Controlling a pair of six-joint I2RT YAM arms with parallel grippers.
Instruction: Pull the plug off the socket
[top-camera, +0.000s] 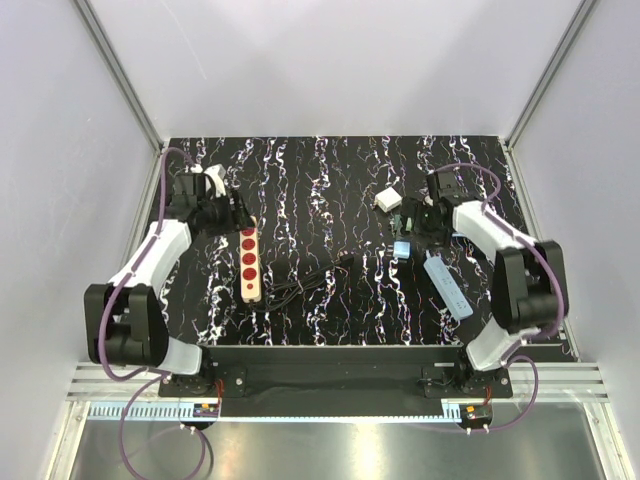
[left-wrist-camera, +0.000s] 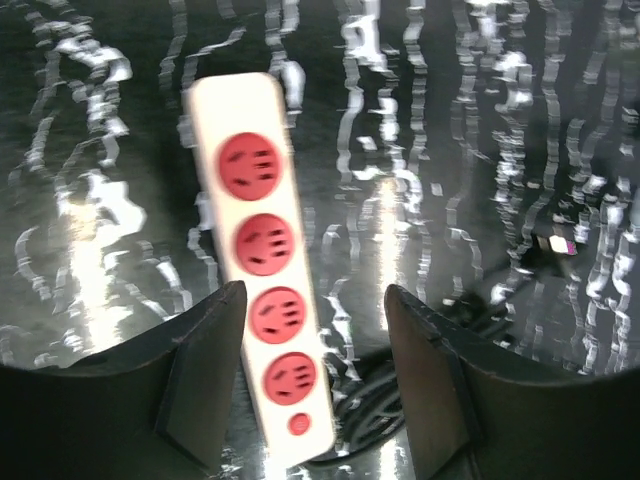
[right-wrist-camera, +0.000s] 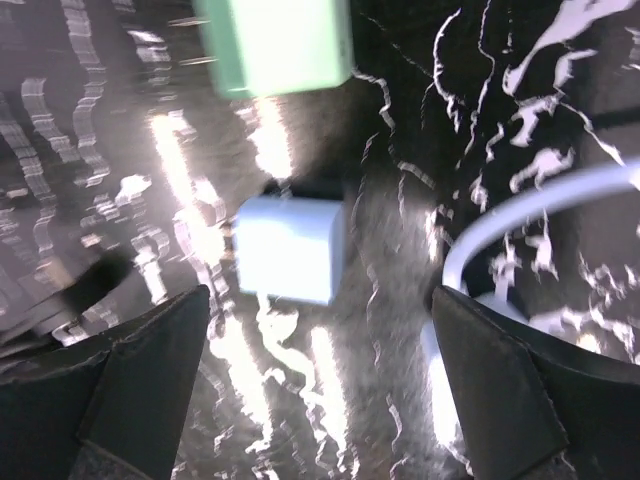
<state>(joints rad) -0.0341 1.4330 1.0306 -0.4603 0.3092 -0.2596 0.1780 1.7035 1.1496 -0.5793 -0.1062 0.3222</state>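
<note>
White plug (top-camera: 388, 199) lay free, well apart from the beige strip (top-camera: 250, 262); task still under way, left tool (left-wrist-camera: 315, 292) and right tool (right-wrist-camera: 320, 295) gaped empty.

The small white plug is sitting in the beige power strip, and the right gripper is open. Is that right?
Not quite. The plug lies on the table, apart from the beige power strip, whose red sockets are all empty, as the top view shows. The right gripper is open.
</note>
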